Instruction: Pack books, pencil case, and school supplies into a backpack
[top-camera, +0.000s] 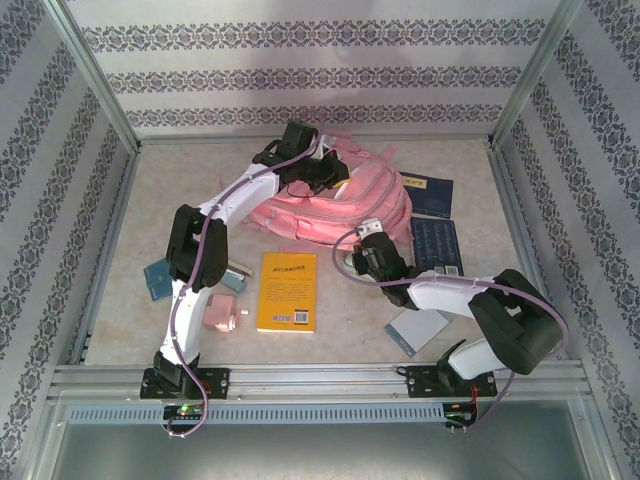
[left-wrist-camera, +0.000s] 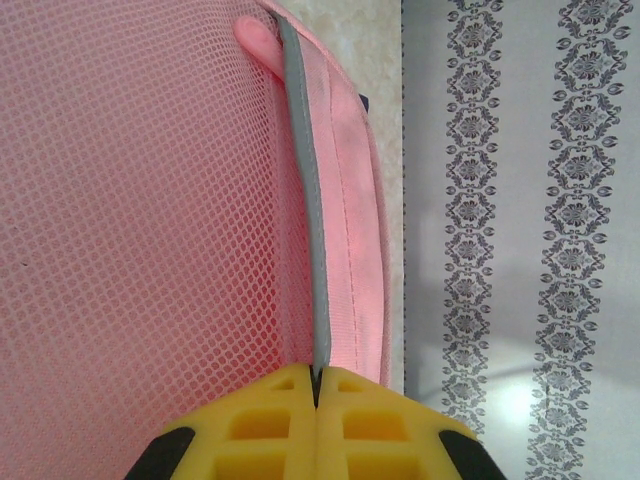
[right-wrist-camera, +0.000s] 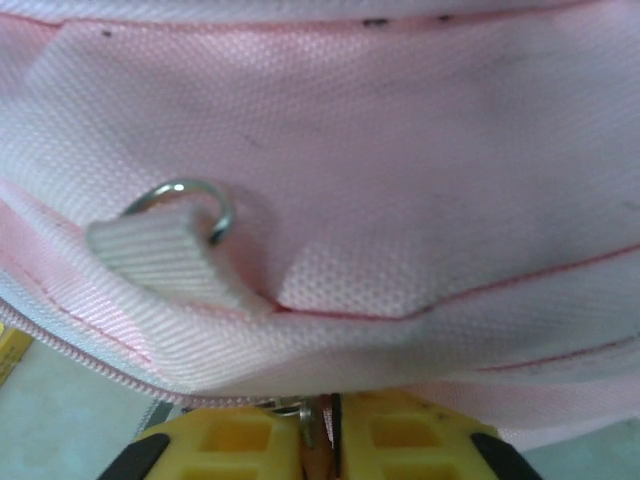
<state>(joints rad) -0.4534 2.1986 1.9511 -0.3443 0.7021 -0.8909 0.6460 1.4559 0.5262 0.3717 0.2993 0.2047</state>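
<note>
Backpack (top-camera: 350, 205): one, pink, lying at mid-back of the worktop (top-camera: 340, 345).

Left arm: stretched far forward from its base, elbow bent. Left gripper (top-camera: 318, 170) sits over the backpack's upper middle. Wrist view shows it pinched tight on the grey trim (left-wrist-camera: 310, 200) beside pink mesh.

Right arm: folded back at the elbow, forearm reaching left. Right gripper (top-camera: 367, 230) is at the backpack's near edge, jaws almost together on a small metal zip pull (right-wrist-camera: 308, 412).

Books, three, all outside the backpack:
- One yellow book (top-camera: 287, 292), front centre.
- One navy book (top-camera: 430, 192) against the backpack's right side.
- A second navy book (top-camera: 437, 245) just nearer.

Supplies, one each:
- Grey-blue pad (top-camera: 415, 330), partly under the right forearm.
- Pink box (top-camera: 220, 315), beside the left arm.
- Teal piece (top-camera: 158, 278), left of that arm.
</note>
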